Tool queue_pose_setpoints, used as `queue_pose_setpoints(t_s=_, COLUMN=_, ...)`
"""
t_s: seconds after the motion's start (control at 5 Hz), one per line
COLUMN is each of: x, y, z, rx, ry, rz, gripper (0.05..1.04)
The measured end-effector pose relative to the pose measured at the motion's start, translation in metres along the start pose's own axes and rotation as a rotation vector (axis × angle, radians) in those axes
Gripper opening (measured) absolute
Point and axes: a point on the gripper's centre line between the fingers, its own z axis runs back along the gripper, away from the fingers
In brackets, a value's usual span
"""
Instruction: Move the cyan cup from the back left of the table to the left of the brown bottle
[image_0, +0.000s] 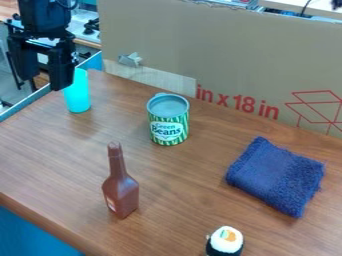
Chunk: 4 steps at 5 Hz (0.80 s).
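At ten o'clock, we see the gripper (44, 84) spread wide with nothing in its hold, one finger overlapping the turquoise cup (78, 97) in our view, though we cannot tell if they touch. The cup, the can (168, 120) near the centre and the brown bottle (120, 192) at seven o'clock stand on end, presumably steadied by flat bases, while the blue cloth (277, 175) at four lies low under its own weight.

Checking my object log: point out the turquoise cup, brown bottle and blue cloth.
Turquoise cup (78, 96), camera view, on its side.
Brown bottle (121, 191), camera view, on its body.
Blue cloth (277, 175), camera view, near its middle.
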Motion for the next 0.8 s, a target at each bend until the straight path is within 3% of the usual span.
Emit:
queue_pose_setpoints(t_s=0.2, x=0.000, y=-0.001, z=-0.009, rx=-0.013, ry=0.029, rz=-0.002, gripper=1.003)
queue_pose_setpoints(t_s=0.6, x=0.038, y=0.025, z=-0.008, rx=0.005, ry=-0.037, rz=0.130, gripper=1.003)
queue_pose_setpoints(t_s=0.8, x=0.059, y=0.050, z=-0.023, rx=-0.003, ry=0.005, rz=0.212, gripper=1.003)
